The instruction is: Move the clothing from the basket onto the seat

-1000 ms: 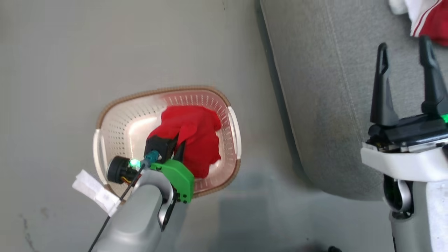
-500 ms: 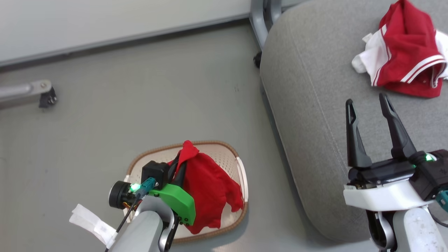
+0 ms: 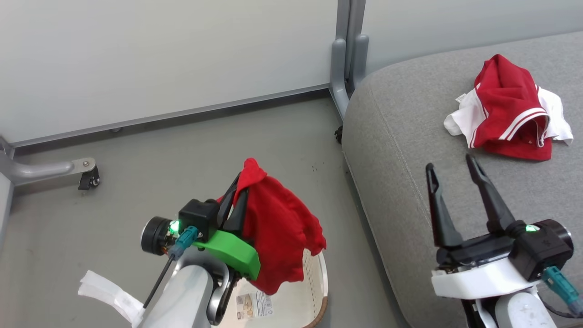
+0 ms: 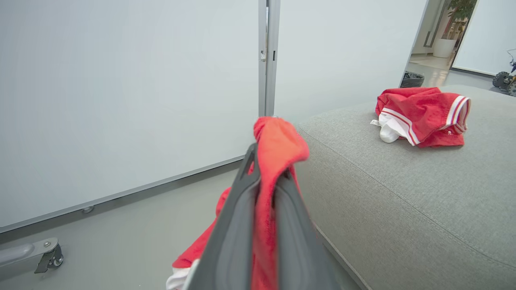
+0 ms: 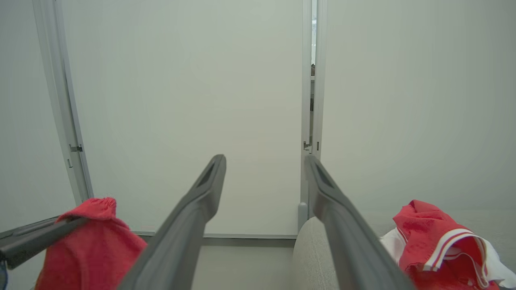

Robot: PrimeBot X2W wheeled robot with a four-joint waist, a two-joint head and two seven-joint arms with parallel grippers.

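Two red garments are showing. Furthest left, one wheeled frame leg [image 3: 54,168] is resting on the grey floor [image 3: 205,136] by the wall. The left gripper [image 3: 240,189] is pinching the first red garment [image 3: 278,237] between its two pressed-together fingers; the cloth is hanging free over the near fingertip and draping down above the one basket [image 3: 314,282]. The basket is sitting on the floor just beside the seat's left edge, with one label sticker [image 3: 253,305] showing inside. One grey post [image 3: 348,54] is standing at the seat's far left corner. The one seat [image 3: 410,150] is carrying the second red garment [image 3: 505,109], which is lying crumpled with white stripes showing toward the seat's far edge. The right gripper [image 3: 449,164] is hovering above the seat's near edge, its two fingers spread wide and gripping nothing.
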